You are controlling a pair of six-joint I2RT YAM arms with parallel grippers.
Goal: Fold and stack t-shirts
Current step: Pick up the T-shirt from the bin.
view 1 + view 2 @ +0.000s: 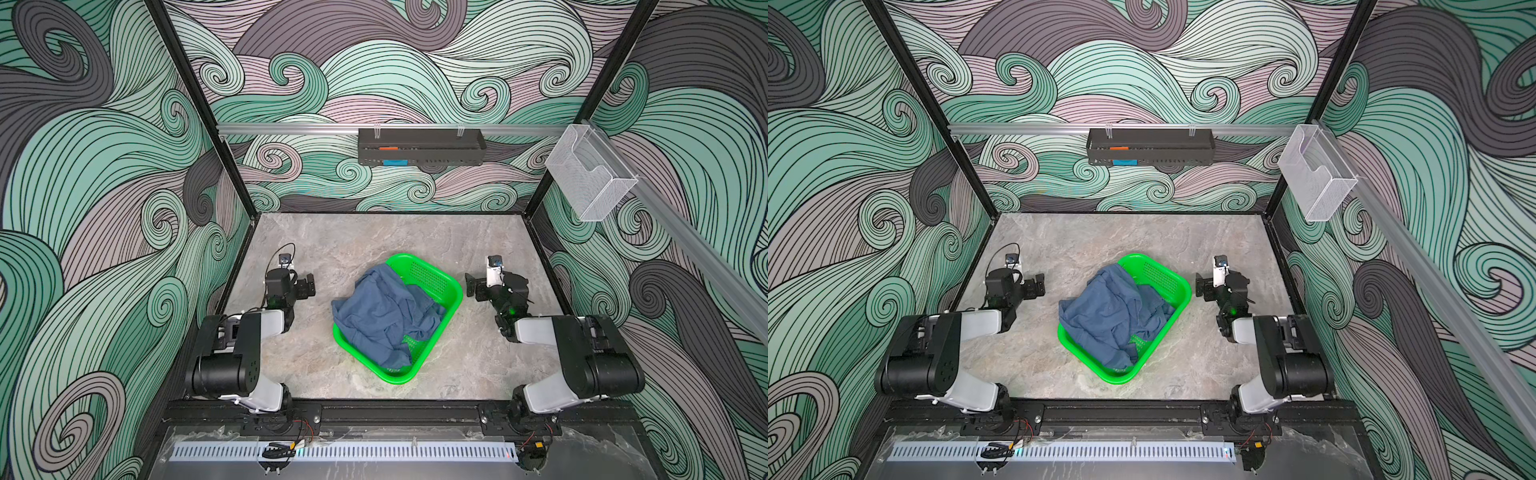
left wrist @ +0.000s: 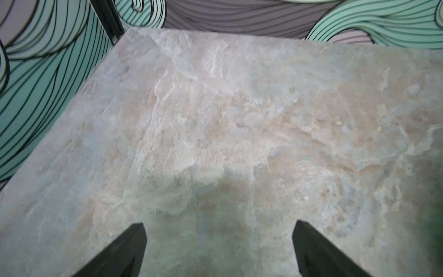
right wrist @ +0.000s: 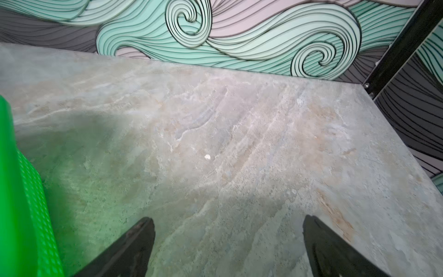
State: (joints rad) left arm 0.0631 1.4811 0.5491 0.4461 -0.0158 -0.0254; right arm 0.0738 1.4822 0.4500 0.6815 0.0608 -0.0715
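Your t-shirt [image 1: 382, 316] lay crumpled in the basket [image 1: 397, 376] at mid-worktop [image 1: 374, 237], draped over its rim. The left end effector [image 1: 305, 284] and right end effector [image 1: 473, 286] stood wide and empty on either side. Soft, light and limp, it would likely lift best by a raised fold near the rim.

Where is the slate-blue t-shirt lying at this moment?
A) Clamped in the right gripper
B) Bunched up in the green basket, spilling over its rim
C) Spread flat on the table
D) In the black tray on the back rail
B: in a top view the t-shirt sits crumpled in the green basket, draped over its rim.
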